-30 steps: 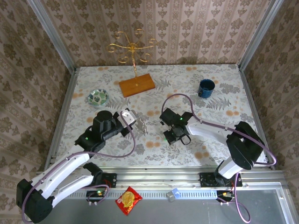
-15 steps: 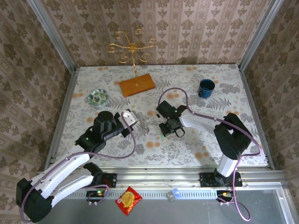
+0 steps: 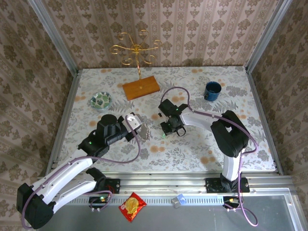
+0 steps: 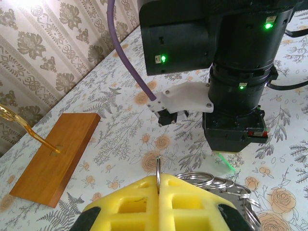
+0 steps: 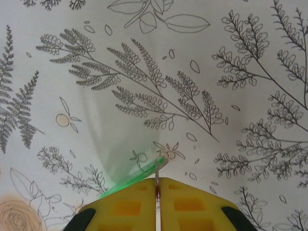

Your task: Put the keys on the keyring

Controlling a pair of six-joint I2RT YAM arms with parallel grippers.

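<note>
My left gripper [image 4: 159,179] is shut, its yellow pads pinching the thin silver keyring [image 4: 158,167] on edge; more linked rings [image 4: 211,181] hang to its right. From above, that gripper [image 3: 139,129] and the keyring [image 3: 145,131] sit just left of the table's middle. My right gripper [image 5: 157,182] is shut on one of the keys [image 5: 137,177], its green head slanting left and its metal end poking past the pads, low over the tabletop. Seen from above, the right gripper [image 3: 168,131] points down a short way right of the keyring, with the green key [image 3: 164,135] beneath it.
A gold wire stand on a wooden base [image 3: 140,87] stands at the back, and the base [image 4: 53,159] lies behind my left gripper. A patterned bowl [image 3: 101,100] sits at the left, a blue cup [image 3: 212,90] at the back right. A red packet [image 3: 132,206] lies off the table's near edge.
The right gripper has moved left and slightly back with the key, closing some of the gap to the keyring. The left gripper has barely shifted.
</note>
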